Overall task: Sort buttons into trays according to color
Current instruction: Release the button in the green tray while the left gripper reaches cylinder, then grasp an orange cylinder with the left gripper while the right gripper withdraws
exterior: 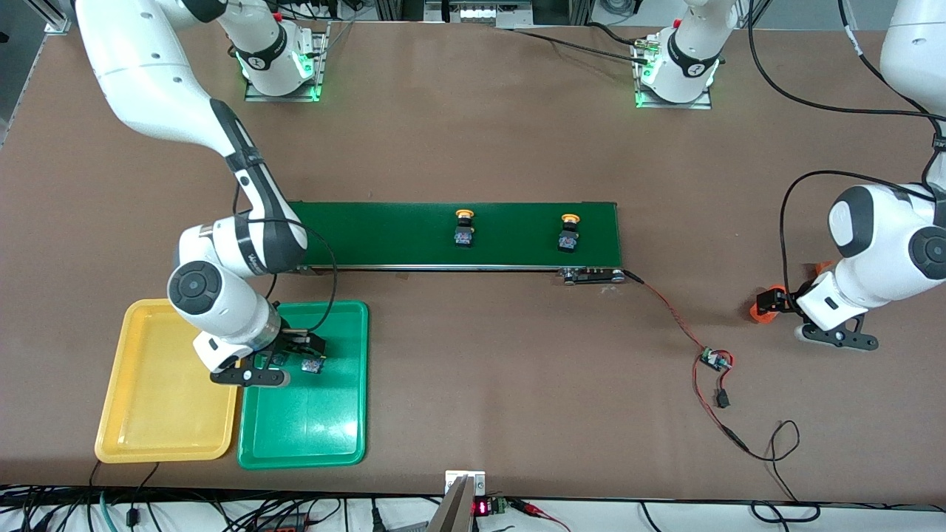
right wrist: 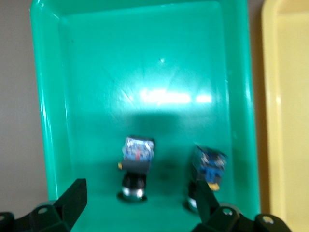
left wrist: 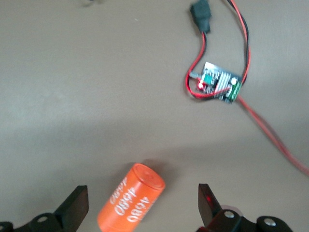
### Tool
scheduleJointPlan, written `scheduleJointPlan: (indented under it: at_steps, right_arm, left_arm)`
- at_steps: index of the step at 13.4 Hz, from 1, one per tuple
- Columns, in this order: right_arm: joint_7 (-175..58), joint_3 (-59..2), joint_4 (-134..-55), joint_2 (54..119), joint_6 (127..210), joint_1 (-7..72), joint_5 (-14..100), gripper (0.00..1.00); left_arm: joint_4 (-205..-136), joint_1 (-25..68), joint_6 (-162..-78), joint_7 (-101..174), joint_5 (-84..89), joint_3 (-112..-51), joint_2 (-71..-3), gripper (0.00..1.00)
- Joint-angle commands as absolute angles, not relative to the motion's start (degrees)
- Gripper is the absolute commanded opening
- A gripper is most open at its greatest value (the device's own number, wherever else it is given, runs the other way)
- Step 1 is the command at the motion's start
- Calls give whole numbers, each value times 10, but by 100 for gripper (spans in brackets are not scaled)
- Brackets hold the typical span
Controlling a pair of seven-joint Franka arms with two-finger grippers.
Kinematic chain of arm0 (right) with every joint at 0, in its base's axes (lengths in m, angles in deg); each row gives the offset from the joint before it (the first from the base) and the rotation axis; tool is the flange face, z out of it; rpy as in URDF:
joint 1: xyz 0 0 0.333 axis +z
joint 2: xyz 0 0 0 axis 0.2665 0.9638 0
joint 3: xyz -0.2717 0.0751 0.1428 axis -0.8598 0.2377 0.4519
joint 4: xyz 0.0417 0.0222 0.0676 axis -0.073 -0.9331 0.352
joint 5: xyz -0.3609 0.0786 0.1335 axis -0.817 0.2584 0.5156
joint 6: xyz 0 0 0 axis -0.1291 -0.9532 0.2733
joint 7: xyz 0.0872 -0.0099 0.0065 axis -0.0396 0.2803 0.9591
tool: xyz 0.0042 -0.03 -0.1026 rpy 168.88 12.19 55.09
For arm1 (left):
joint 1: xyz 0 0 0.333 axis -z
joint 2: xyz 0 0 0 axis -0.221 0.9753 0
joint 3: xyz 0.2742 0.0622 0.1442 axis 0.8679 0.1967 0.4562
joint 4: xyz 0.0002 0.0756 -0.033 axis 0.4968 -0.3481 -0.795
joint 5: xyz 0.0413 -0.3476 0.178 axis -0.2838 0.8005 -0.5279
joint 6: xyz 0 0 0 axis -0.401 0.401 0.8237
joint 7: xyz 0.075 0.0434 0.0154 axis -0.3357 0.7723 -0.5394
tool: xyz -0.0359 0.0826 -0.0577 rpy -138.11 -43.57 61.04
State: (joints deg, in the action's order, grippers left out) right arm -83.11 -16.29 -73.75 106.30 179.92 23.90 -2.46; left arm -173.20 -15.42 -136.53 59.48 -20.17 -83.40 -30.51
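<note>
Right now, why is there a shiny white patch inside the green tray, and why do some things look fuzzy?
In the right wrist view, the white patch is glare from lights on the green tray; the two buttons there look soft and blurry. In the left wrist view, the orange cylinder casts a faint shadow on the table, and the circuit board is slightly blurred. The front view is sharper.

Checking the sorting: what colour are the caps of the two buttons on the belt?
Yellow-orange, both buttons; front view.
</note>
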Motion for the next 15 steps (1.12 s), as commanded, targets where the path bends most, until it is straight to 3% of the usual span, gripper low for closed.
scheduleJointPlan:
  at_steps: [1, 9, 13, 15]
  right_arm:
    - [-824, -153, -806, 971, 1738, 229, -23, 100]
    - [-820, -152, -1005, 746, 1582, 235, 10, 100]
    - [-817, -152, -1020, 703, 1505, 241, 43, 100]
    - [-817, -152, -1053, 685, 1520, 242, 48, 100]
  left_arm:
    - [-1710, -168, -1358, 717, -216, -838, -270, 100]
    - [-1716, -177, -1346, 856, -241, -837, -243, 100]
    - [-1716, -181, -1349, 872, -243, -837, -232, 100]
    - [-1716, -181, -1355, 880, -244, -837, -229, 91]
